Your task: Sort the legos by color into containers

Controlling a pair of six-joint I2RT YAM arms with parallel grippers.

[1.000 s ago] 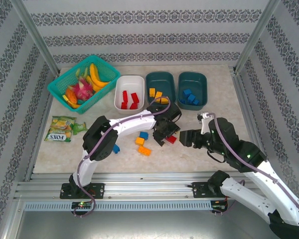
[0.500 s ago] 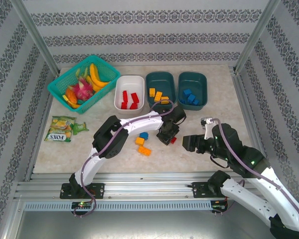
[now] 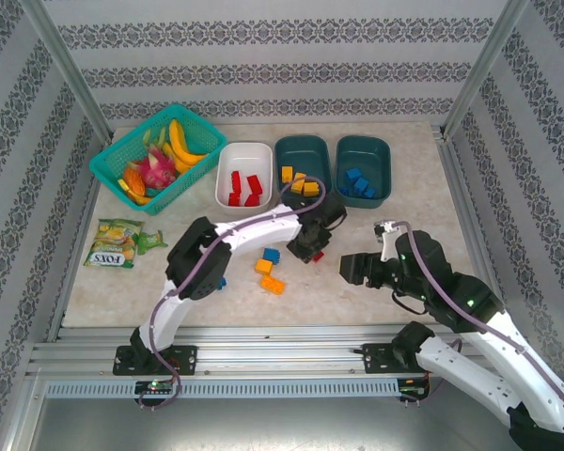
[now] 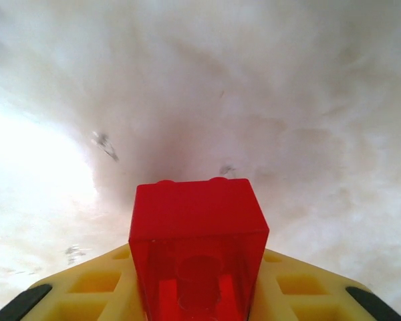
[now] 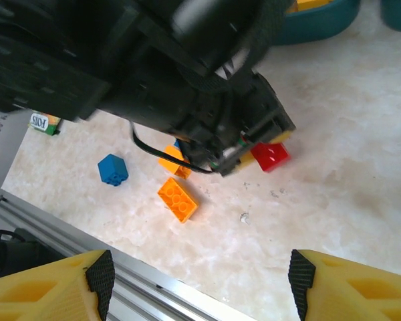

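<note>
Gripping the red brick (image 4: 198, 241) is my left claw (image 3: 311, 248): in the left wrist view its yellow fingers (image 4: 87, 287) sit pressed to the brick's two sides, with the studs pointing away from the camera. The brick looks nearly square, so its axis hardly matters. It appears low, at or just off the table, mid-table and slightly right.

What matters now is that the white tub (image 3: 245, 147) with the other reds lies far and to the left of this claw. My guess is a lift, then a swing back that way.

My left arm runs from its base at the near left, elbow bent, forearm stretched rightward, wrist tipped down. My right claw (image 5: 200, 271) hangs just right of the brick, fingers spread wide and empty.
</note>
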